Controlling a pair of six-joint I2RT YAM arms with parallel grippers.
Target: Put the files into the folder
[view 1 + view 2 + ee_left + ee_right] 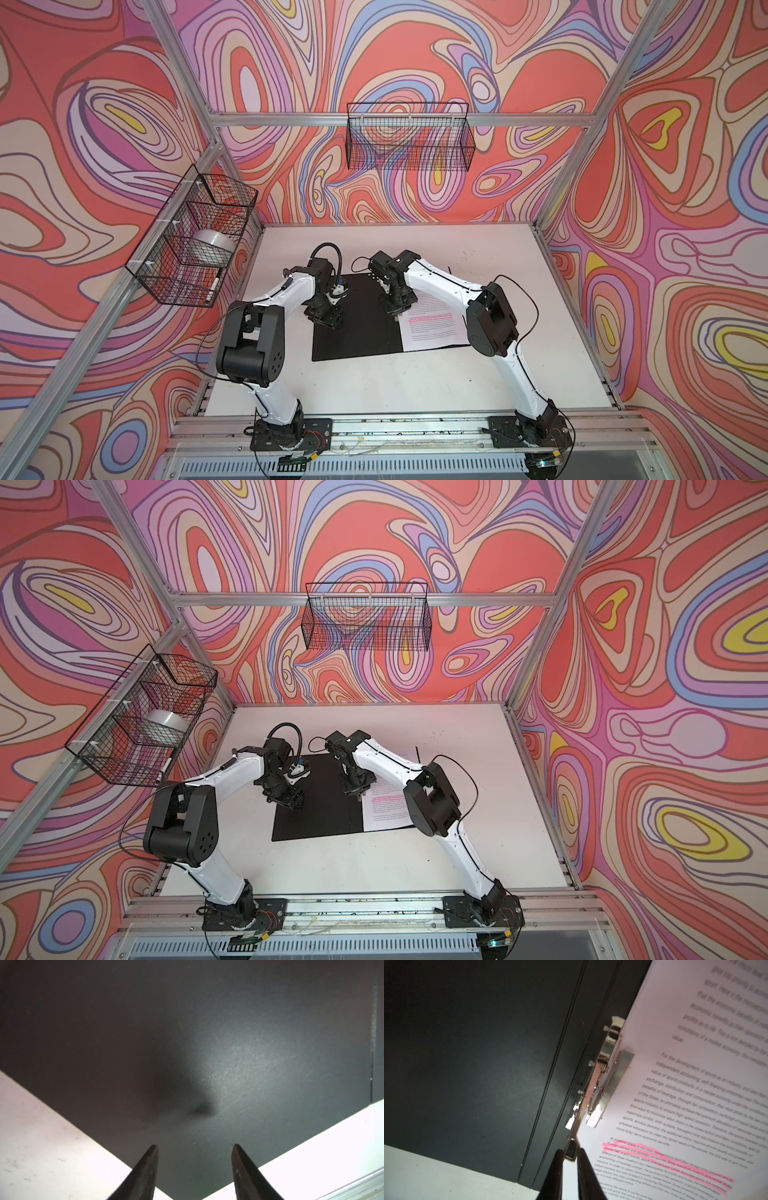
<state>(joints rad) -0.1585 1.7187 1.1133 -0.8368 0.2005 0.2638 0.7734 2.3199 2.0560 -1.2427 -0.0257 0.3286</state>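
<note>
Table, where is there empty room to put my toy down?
The table is bare in front, between the folder and the arm bases, and behind the folder up to the back wall. Crowded: the middle, left gripper and right gripper over folder and files.

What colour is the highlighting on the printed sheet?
Pink highlighting over a few lines of black text on the files; clearest in the right wrist view.

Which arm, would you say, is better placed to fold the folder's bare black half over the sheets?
Left. The left pincer hangs open over the bare half of the folder, near its corner; the right pincer is shut on the clip at the edge of the sheets.
</note>
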